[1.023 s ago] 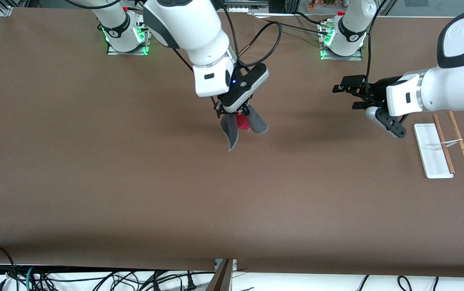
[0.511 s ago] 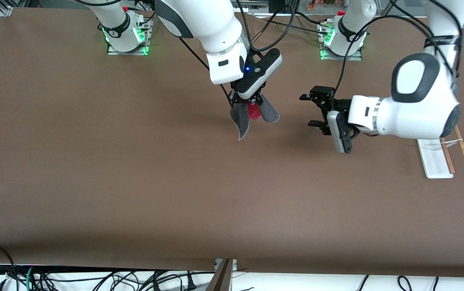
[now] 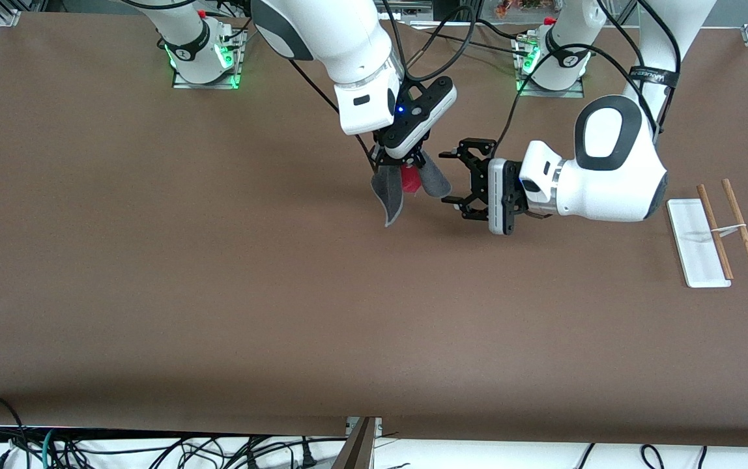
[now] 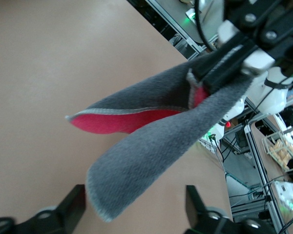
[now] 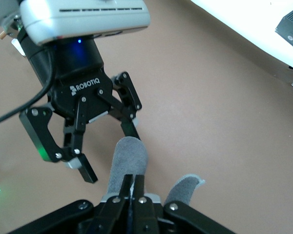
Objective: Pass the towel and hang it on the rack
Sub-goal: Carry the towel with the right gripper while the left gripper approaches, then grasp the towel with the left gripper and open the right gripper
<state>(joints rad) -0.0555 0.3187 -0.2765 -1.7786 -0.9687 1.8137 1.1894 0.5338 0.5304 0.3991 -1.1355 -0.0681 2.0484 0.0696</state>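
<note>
My right gripper (image 3: 400,161) is shut on the towel (image 3: 388,198) and holds it up over the middle of the table. The towel hangs in two dark grey lobes with its red-pink side showing between them. In the right wrist view the fingers (image 5: 128,184) pinch the towel (image 5: 129,156). My left gripper (image 3: 453,178) is open, level with the towel and right beside one lobe. In the left wrist view the towel (image 4: 151,141) fills the middle, and its lower end reaches down between my open fingers (image 4: 72,210). The rack (image 3: 698,242) lies at the left arm's end of the table.
The rack's two brown rods (image 3: 742,228) lie beside its white base. The brown table (image 3: 217,293) is bare around the towel. Cables lie below the table's near edge.
My left gripper has swung from beside the rack toward the towel and now faces it, open. My right gripper shifted the towel slightly toward the left arm, then held still.
</note>
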